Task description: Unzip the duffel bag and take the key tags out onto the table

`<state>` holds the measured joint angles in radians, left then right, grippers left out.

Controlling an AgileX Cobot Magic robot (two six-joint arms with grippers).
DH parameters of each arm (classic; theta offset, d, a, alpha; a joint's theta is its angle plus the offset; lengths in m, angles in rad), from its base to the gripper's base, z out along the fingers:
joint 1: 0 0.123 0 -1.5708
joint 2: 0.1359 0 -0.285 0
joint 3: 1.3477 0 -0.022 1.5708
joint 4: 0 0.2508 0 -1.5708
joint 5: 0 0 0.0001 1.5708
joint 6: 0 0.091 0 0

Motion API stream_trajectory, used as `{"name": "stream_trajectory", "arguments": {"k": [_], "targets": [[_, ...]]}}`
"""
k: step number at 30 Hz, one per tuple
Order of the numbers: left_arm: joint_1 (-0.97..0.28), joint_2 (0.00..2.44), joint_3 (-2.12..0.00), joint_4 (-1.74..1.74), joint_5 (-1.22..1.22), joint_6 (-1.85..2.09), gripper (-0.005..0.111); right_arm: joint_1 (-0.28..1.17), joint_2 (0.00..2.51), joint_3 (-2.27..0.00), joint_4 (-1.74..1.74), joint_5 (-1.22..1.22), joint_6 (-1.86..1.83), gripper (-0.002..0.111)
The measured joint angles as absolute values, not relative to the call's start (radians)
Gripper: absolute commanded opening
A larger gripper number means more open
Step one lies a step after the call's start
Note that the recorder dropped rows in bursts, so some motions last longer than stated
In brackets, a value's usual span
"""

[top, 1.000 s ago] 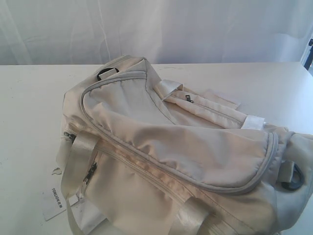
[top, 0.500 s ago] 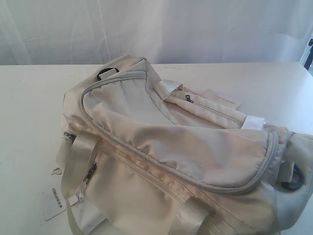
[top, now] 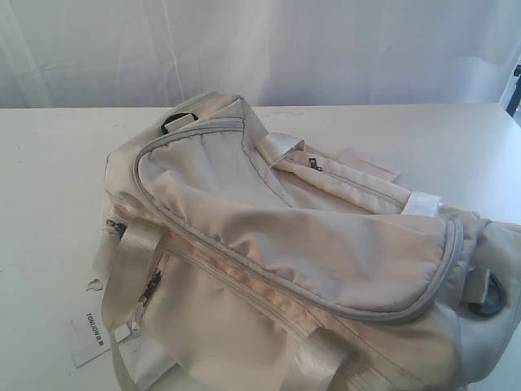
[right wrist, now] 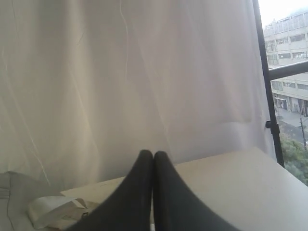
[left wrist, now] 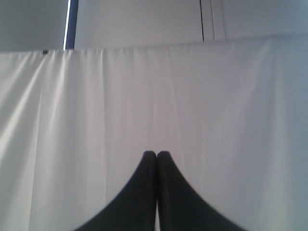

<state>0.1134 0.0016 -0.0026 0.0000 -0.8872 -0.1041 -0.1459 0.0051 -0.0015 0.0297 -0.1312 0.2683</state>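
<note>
Finds the duffel bag (top: 309, 261) slumped across the near part of the table (top: 49, 179) and running off the lower edge of the exterior view, with one black ring (top: 177, 122) at the far end and another at the near right. Notes the grey piping (top: 244, 259) curving unbroken round the top flap, with no gap onto any lining; judges the main zip closed and the opening step not yet begun. Sees no key tags on the table or on the bag; presumes them inside, hence absent from every view. Records a white paper label (top: 89, 332) lying flat on the table just beside the bag's near left corner, close to a shiny strap (top: 130, 265). Locates neither arm in the exterior view. Finds the left gripper (left wrist: 157, 155) with both dark fingers pressed tip to tip, holding nothing, facing a white curtain (left wrist: 96, 120). Finds the right gripper (right wrist: 153, 154) likewise closed and empty, pointed across the table toward the curtain and a window (right wrist: 288, 72), with a folded strap end (right wrist: 48, 209) just in frame. Judges both drawn back and clear of the bag, so as to leave it unobstructed. Expects the next move to call for locating a small zip pull along the piping, hard to pick out against pale cloth; cannot place that pull from these views.
</note>
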Motion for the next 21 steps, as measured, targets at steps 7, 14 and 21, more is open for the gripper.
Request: {"name": "stream_trajectory", "arguments": {"k": [7,14,21], "targets": [[0.113,0.002,-0.078,0.0,-0.79,-0.134,0.0,-0.146,0.005,-0.057,0.101,0.014,0.313,0.0],[0.113,0.048,-0.284,0.008,-0.484,-0.225,0.0,-0.146,0.231,-0.262,0.107,0.262,0.3,0.0],[0.105,0.244,-0.415,0.008,0.063,-0.252,0.0,-0.146,0.492,-0.473,0.172,0.538,0.133,0.0]]}}
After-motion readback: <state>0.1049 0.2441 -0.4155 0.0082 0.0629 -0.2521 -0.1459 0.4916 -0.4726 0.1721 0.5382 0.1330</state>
